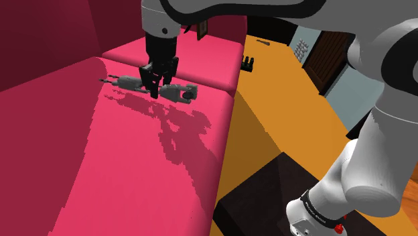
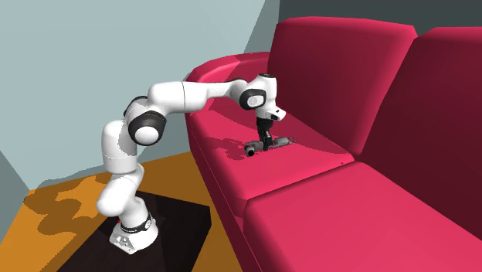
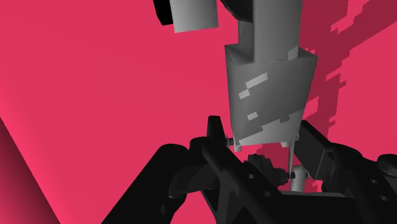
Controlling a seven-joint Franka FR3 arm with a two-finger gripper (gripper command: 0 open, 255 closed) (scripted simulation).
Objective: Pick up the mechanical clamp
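The mechanical clamp [image 1: 182,91] is a long grey tool with dark ends, held just above the pink sofa seat cushion [image 1: 134,154] near the seam between two cushions. My black gripper [image 1: 158,86] points straight down over its middle, with one finger on each side. In the wrist view the clamp's grey body [image 3: 270,89] fills the gap between the fingers [image 3: 215,130], and both tips press against it. In the second exterior view the gripper [image 2: 264,142] stands on the clamp [image 2: 280,141], which is lifted a little off the seat.
The sofa's dark red backrest [image 1: 53,40] rises just behind the clamp. The cushion's front edge drops to an orange floor [image 1: 268,114]. A small dark object [image 1: 249,64] stands on that floor, and the dark stand [image 1: 261,201] is at the shoulder view's lower right.
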